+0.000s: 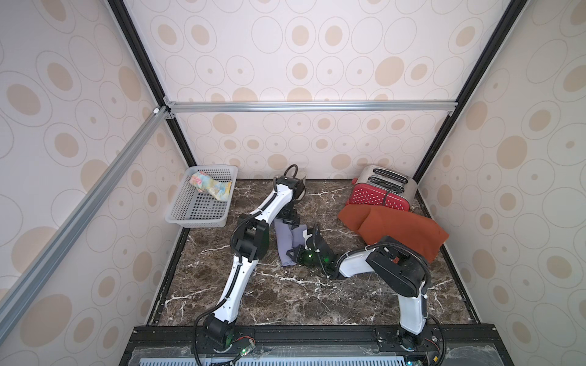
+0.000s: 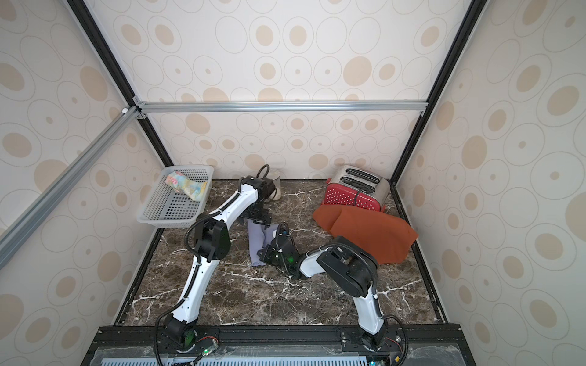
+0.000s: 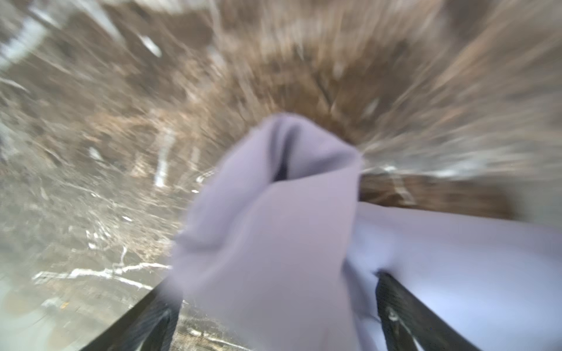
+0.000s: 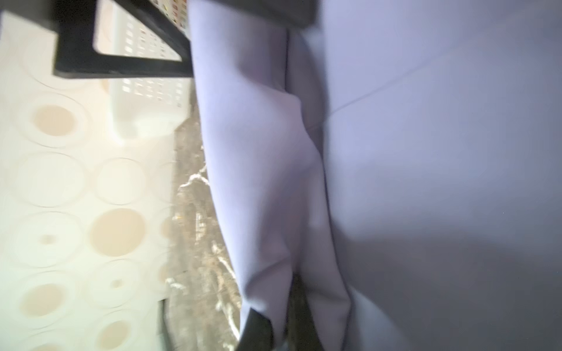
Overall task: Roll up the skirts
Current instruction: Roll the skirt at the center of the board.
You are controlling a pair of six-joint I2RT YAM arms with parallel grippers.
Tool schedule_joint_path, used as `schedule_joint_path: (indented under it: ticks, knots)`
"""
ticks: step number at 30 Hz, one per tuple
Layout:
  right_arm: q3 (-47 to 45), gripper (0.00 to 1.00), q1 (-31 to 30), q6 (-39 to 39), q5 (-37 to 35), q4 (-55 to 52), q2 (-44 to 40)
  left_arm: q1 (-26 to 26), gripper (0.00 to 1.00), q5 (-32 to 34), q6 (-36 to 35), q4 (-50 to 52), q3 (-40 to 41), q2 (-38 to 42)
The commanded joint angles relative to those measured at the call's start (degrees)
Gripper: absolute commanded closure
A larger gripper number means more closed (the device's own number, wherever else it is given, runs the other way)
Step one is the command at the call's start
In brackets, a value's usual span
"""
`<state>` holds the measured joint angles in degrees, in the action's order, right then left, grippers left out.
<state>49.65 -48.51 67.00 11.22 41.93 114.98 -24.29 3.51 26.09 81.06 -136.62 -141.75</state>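
Three skirts face you: the lavender skirt (image 1: 285, 244) lies bunched at the centre of the table (image 1: 285, 301); the orange skirt (image 1: 399, 231) spreads at 2 o'clock, against the toaster (image 1: 377, 190); the floral skirt (image 1: 211, 185) sits bundled in the basket (image 1: 196, 215) at 10 o'clock; your left gripper (image 3: 273, 288) stands fingers wide apart at the lavender skirt's 12 o'clock end, cloth draped across them; your right gripper (image 4: 279, 319) is pinched tight on that skirt near its 5 o'clock edge.

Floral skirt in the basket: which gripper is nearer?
Left. The left gripper is over the far end of the lavender skirt, toward the floral skirt; the right gripper is at the near end.
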Motion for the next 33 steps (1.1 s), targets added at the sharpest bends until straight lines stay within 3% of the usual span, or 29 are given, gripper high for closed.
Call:
schedule_joint_path:
  ticks: [1,6,12,16,25,33]
  knots:
    - [-3.2,1.0,2.6,9.4,11.9,10.4,4.7,2.9,0.01,-9.2,0.4,-9.7,4.7,11.2]
    - [-5.0,1.0,6.1,15.0,19.4,18.9,7.3,5.2,0.01,-18.2,0.5,-31.5,27.9,25.5]
    - [-4.4,1.0,9.2,18.5,27.1,24.5,10.5,5.9,0.01,-22.1,3.9,-47.7,48.5,33.5]
    - [-4.2,1.0,10.9,18.9,30.6,24.7,11.0,7.2,0.01,-24.1,6.5,-54.0,56.1,34.3]
    - [-2.2,1.0,13.0,21.7,38.2,26.6,14.5,11.6,0.01,-27.1,18.2,-78.2,77.1,40.2]
    - [-1.8,1.0,13.6,23.4,40.3,28.3,17.0,11.6,0.05,-33.7,25.1,-93.5,81.6,33.6]
